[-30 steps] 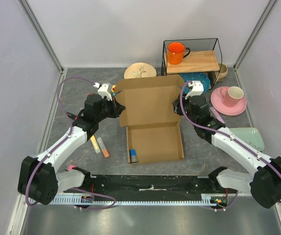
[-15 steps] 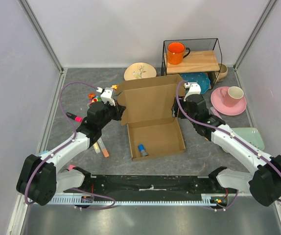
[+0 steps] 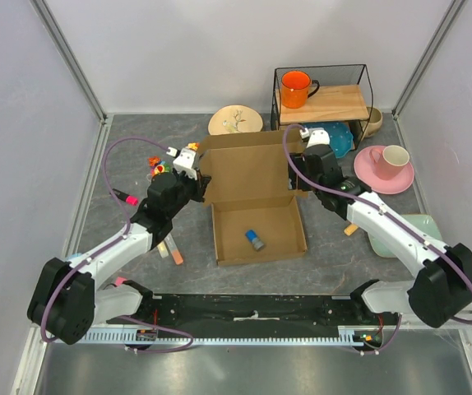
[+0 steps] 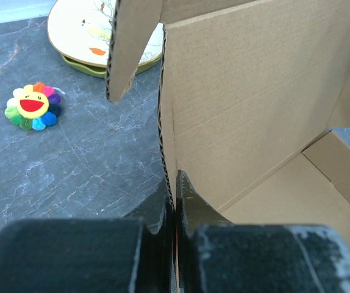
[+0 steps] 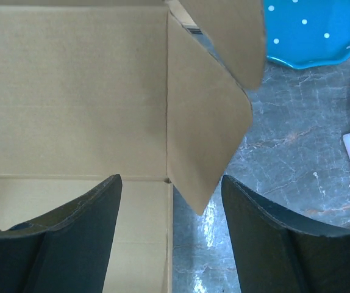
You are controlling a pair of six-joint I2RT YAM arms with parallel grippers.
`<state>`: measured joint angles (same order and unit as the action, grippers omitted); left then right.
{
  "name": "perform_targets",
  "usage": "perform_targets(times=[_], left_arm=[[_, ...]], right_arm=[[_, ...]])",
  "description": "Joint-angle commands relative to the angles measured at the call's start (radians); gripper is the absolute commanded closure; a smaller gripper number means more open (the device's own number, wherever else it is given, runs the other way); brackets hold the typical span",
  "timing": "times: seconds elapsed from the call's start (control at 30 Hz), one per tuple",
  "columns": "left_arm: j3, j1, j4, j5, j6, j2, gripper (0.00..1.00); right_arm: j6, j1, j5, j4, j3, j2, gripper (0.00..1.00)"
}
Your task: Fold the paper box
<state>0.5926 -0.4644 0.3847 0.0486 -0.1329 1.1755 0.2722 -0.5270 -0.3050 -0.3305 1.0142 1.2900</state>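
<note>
The paper box (image 3: 248,169) is brown cardboard in the middle of the table, its lid panel tilted up at the back over the shallow base. A small blue and grey cylinder (image 3: 255,239) lies in the base. My left gripper (image 3: 198,188) is shut on the box's left edge; in the left wrist view both fingers pinch the corrugated edge (image 4: 167,146) of the paper box (image 4: 254,91). My right gripper (image 3: 297,186) stands open at the box's right side. In the right wrist view its fingers (image 5: 83,213) straddle the wall and a loose side flap (image 5: 205,134), touching neither.
Behind the box are a cream flowered plate (image 3: 235,120), a wire-framed wooden shelf (image 3: 335,103) with an orange mug (image 3: 296,88), and a blue plate (image 3: 339,136). A pink cup on a saucer (image 3: 388,160) and a green plate (image 3: 417,230) sit right. Markers (image 3: 168,245) and a flower toy (image 3: 159,169) lie left.
The lid has swung up steeper and the box has shifted toward the back. The cylinder has slid right inside the base. My right gripper has opened wider.
</note>
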Motion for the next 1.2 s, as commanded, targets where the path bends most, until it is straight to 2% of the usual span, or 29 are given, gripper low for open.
perform_targets(times=[0.0, 0.13, 0.37, 0.6, 0.7, 1.0, 1.17], left_arm=[[-0.014, -0.010, 0.079, -0.018, 0.087, -0.005, 0.98], [-0.048, -0.013, 0.111, -0.010, 0.128, -0.010, 0.98], [-0.109, -0.019, 0.174, -0.039, 0.168, -0.037, 0.98], [-0.129, -0.023, 0.192, -0.046, 0.200, -0.048, 0.98], [-0.132, -0.025, 0.192, -0.046, 0.208, -0.050, 0.98], [-0.134, -0.025, 0.195, -0.084, 0.226, -0.047, 0.98], [-0.135, -0.025, 0.200, -0.093, 0.230, -0.045, 0.98]], right_arm=[[-0.054, -0.005, -0.057, -0.016, 0.063, 0.045, 0.26], [-0.082, 0.001, -0.097, -0.013, 0.072, 0.063, 0.27], [-0.094, 0.007, -0.072, 0.047, -0.003, 0.034, 0.27], [-0.103, 0.035, 0.020, 0.102, 0.018, 0.107, 0.31], [-0.107, 0.036, 0.044, 0.076, 0.038, 0.123, 0.36], [-0.084, 0.035, 0.079, 0.064, -0.046, 0.065, 0.49], [-0.073, 0.035, 0.086, 0.065, -0.066, 0.057, 0.69]])
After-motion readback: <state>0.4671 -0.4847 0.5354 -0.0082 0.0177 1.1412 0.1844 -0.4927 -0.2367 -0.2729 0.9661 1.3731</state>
